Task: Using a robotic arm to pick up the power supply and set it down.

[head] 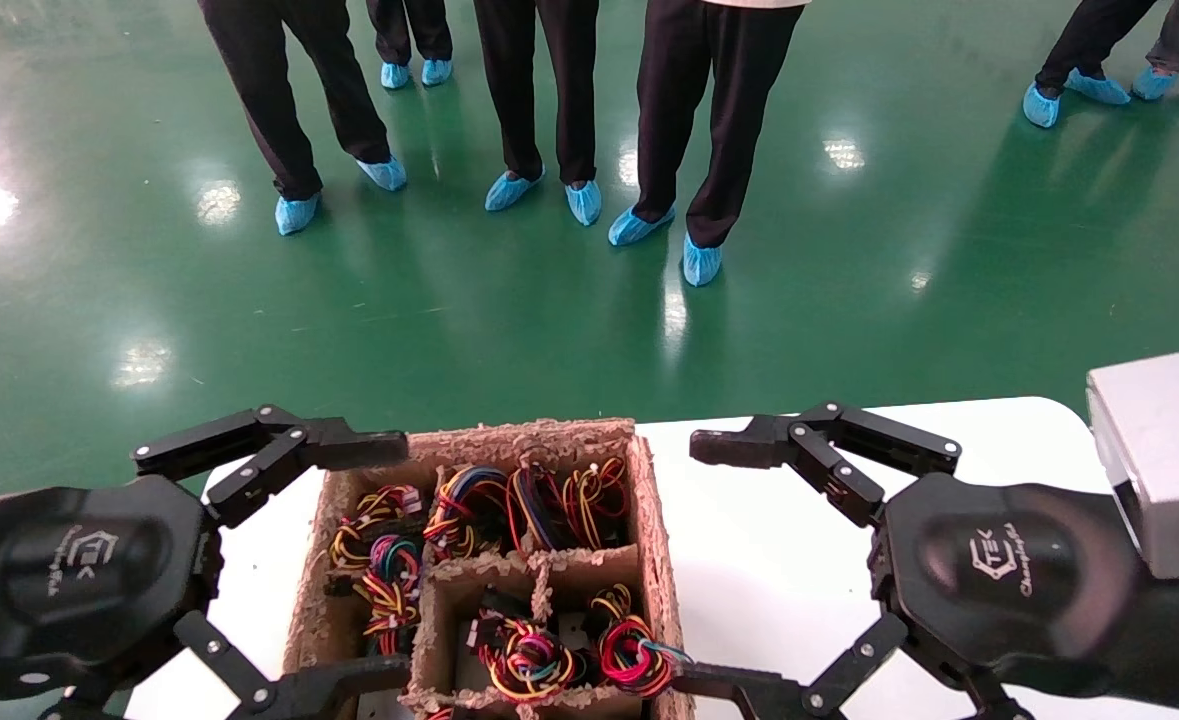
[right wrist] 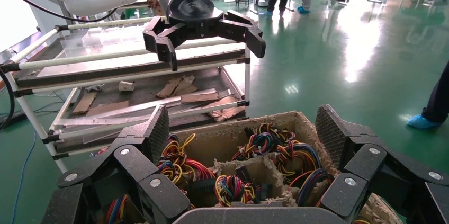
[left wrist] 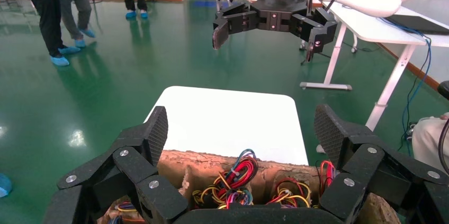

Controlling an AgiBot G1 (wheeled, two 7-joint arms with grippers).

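Brown fibre crate; red-yellow-black wire bundles; glossy green floor

Bright overhead light, white glare patches on glossy green floor, perhaps slight edge blur.

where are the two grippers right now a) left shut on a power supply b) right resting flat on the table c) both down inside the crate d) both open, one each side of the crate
d: the left gripper and right gripper are open and empty, flanking the crate.

Right hand logo, perhaps "TEK".
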